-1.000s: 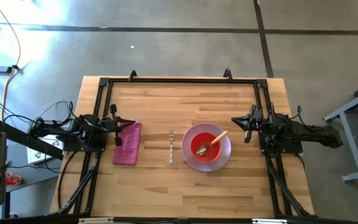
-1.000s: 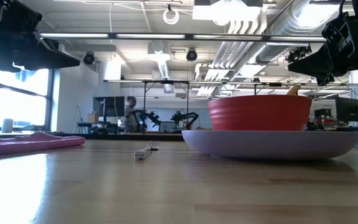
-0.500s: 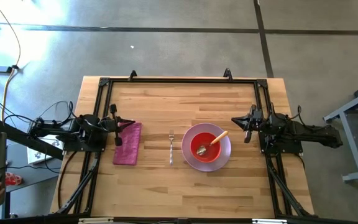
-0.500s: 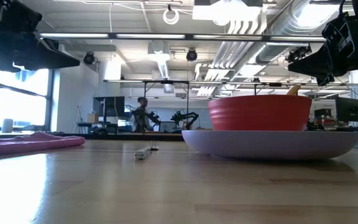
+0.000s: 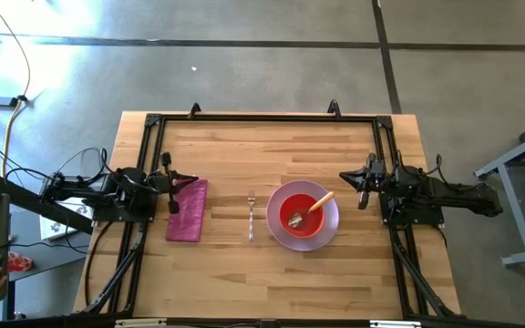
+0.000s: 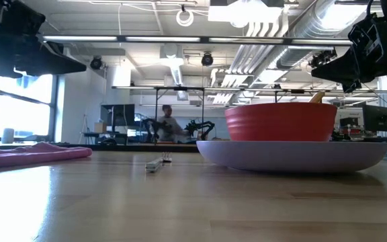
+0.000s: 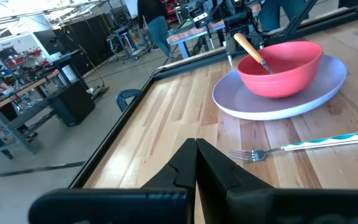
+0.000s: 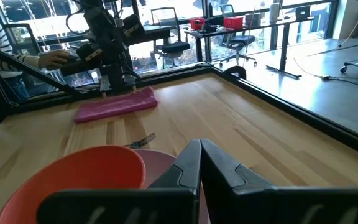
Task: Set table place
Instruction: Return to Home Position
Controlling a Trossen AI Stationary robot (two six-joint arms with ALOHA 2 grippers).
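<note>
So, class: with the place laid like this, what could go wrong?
The spoon leans on the bowl, handle past its rim; a knock might tip it out. The left hand, shut, hangs over the napkin and might snag it if lowered. The right hand hangs near the plate and could clip it.

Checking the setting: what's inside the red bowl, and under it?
Inside the red bowl lies the spoon, metal end down, wooden handle leaning on the rim. The bowl sits on the lilac plate; the plate's middle is covered.

High view looks straight down; low view sits level with the table [image 6: 193,208]. Wrist views face across the shared plate [image 7: 247,106].
</note>
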